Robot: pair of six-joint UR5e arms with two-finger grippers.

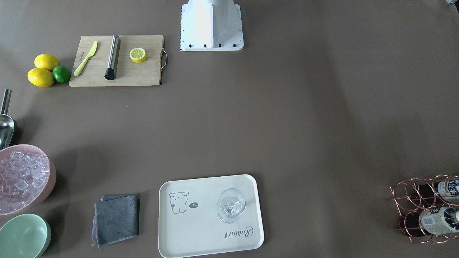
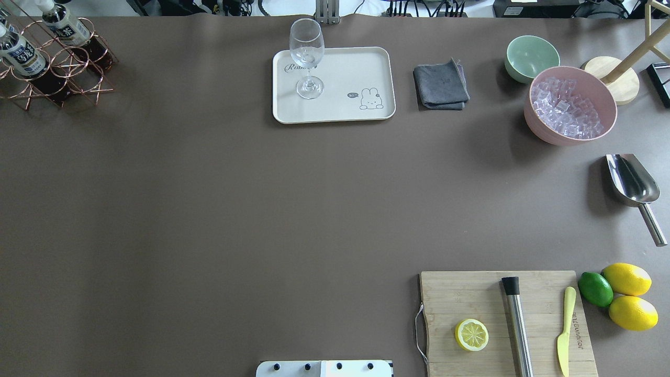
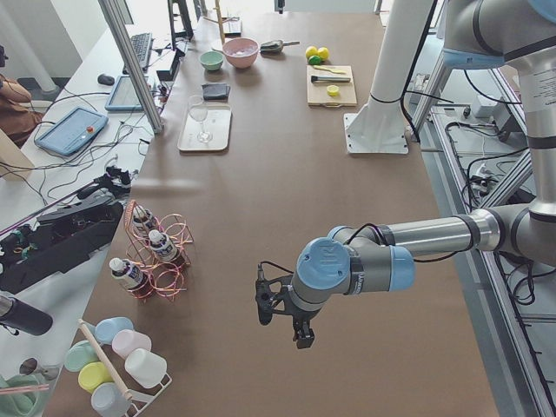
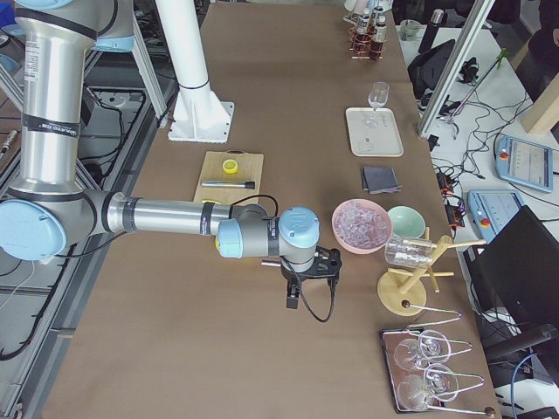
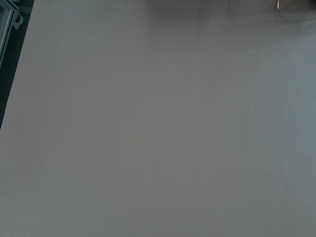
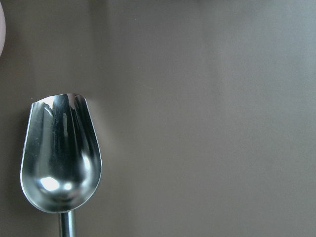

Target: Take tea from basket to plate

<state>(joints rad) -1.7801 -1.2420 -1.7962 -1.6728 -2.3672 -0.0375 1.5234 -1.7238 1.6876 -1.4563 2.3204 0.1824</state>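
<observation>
Three tea bottles with white-and-blue labels lie in the copper wire basket at the table's far left corner. The cream plate with a bear print holds a stemmed clear glass; the plate also shows in the overhead view. My left gripper hangs over bare table, well short of the basket; it is open. My right gripper hovers near the ice bowl; it is open too. Neither wrist view shows fingers.
A wooden cutting board carries a lemon half, a steel muddler and a yellow knife. Two lemons and a lime lie beside it. A pink bowl of ice, mint bowl, grey cloth and steel scoop sit on the right.
</observation>
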